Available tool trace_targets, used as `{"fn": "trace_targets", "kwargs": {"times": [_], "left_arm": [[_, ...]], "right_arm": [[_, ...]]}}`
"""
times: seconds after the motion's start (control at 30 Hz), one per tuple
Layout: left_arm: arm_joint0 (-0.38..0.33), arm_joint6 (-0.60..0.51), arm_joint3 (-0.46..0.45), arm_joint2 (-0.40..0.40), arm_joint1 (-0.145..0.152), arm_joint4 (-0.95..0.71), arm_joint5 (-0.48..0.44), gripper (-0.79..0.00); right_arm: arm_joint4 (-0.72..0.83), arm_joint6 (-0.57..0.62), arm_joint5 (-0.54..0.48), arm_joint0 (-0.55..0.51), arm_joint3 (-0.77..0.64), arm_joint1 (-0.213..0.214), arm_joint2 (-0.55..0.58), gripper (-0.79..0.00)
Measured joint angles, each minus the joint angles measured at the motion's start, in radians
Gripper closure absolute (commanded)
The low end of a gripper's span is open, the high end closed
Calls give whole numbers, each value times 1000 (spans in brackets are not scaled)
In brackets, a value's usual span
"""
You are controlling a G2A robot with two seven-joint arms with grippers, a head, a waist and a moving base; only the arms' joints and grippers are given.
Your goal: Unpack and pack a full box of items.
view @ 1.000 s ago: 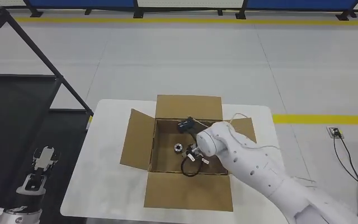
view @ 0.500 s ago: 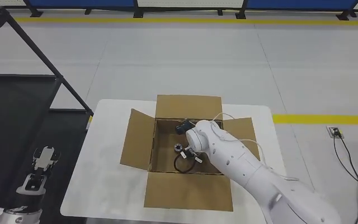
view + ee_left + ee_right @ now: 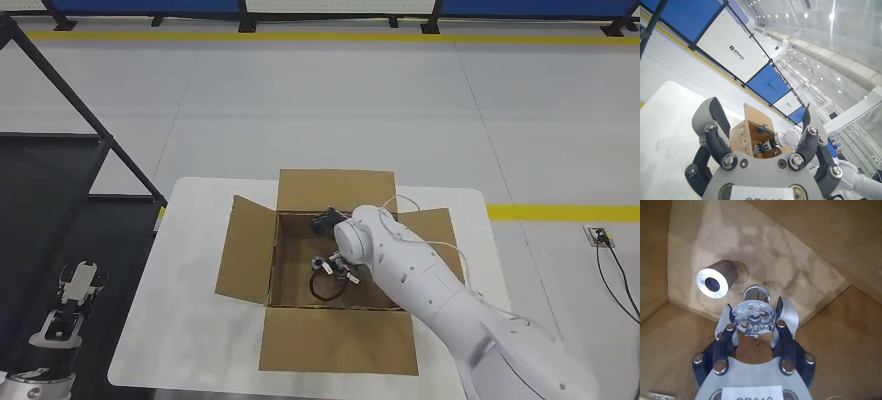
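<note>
Right gripper grips the silver cast-metal flanged part, low inside the open brown cardboard box. 1 grey metal cylinder lies beside it. Left gripper: wide open, empty. Unpacking appears incomplete.

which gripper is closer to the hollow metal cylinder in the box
Right. The right gripper is inside the box, holding a toothed metal part just beside the hollow metal cylinder. The left gripper sits open beyond the table edge, far from the box.
</note>
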Motion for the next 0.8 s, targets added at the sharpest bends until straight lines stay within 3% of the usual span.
{"fn": "trace_targets", "kwargs": {"times": [0.13,0.33,0.57,0.8], "left_arm": [[0,0,0,0,0,0,0,-785],[0,0,0,0,0,0,0,-785],[0,0,0,0,0,0,0,-785],[0,0,0,0,0,0,0,-785]], "right_arm": [[-12,1,-35,-4,-87,27,36,0],[-112,30,8,-84,-409,126,147,0],[-370,158,184,-343,-960,281,432,0],[-594,160,396,-553,-1286,341,705,0]]}}
